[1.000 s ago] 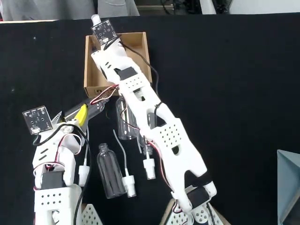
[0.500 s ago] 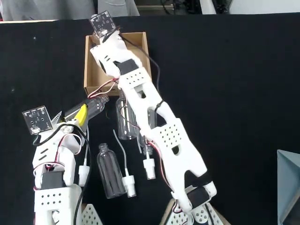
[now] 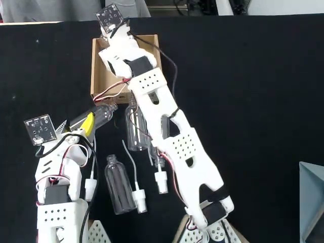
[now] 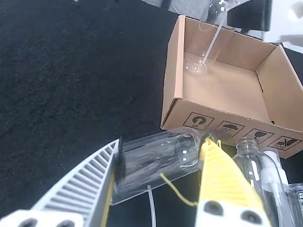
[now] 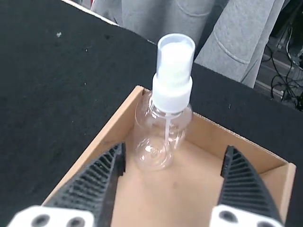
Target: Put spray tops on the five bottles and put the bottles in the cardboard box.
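An uncapped bottle [image 4: 156, 158] lies under the left gripper [image 4: 162, 142] beside the cardboard box [image 4: 222, 90], above which the right gripper [image 5: 175, 153] is spread wide.

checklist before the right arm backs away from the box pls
1. Capped bottle upright inside cardboard box: ok.
2. Right gripper open, fingers apart from that bottle: ok.
3. Left gripper part open over uncapped bottle: ok.
4. All bottles capped: not ok, spray tops lie loose beside another open bottle.
5. Retreat path clear of the box walls: cannot tell.
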